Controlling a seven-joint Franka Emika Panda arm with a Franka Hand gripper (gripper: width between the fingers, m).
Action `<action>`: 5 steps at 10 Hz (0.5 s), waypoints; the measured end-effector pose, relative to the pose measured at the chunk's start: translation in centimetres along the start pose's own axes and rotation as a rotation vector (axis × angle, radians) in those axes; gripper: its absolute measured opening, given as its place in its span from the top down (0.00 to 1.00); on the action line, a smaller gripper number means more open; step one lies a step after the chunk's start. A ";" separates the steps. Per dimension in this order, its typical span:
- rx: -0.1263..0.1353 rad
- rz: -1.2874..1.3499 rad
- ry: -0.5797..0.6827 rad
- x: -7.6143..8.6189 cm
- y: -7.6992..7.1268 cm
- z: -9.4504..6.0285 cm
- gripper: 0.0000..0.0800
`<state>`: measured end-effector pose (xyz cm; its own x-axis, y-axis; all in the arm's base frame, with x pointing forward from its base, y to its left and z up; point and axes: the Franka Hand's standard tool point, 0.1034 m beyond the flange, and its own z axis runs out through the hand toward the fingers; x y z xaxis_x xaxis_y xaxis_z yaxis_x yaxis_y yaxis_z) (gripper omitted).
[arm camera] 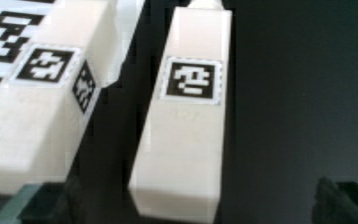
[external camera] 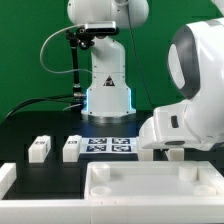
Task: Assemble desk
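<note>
In the wrist view a long white block leg (arm camera: 190,120) with a black-and-white tag lies on the black table, running lengthwise between my fingers. My gripper (arm camera: 190,208) is open. Its dark fingertips (arm camera: 30,205) show at the frame's two lower corners, well apart from the leg's sides. A second white tagged part (arm camera: 34,100) lies close beside that leg. In the exterior view two more small legs (external camera: 38,149) (external camera: 72,148) stand on the table. The wide white desk panel (external camera: 140,185) with a raised rim lies in front. The gripper is hidden there behind the arm's big white link (external camera: 190,100).
The marker board (external camera: 110,146) lies flat in front of the arm's base (external camera: 108,95). A white block edge (external camera: 5,178) sits at the exterior view's lower left. A green backdrop stands behind the black table.
</note>
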<state>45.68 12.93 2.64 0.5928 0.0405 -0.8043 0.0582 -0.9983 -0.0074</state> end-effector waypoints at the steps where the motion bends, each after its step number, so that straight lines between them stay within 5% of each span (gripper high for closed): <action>1: -0.003 0.000 0.002 -0.2 -0.1 0.7 0.19; 5: -0.010 -0.017 -0.042 -0.7 0.2 3.2 0.19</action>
<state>42.67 12.60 1.28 0.5575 0.0557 -0.8283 0.0760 -0.9970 -0.0159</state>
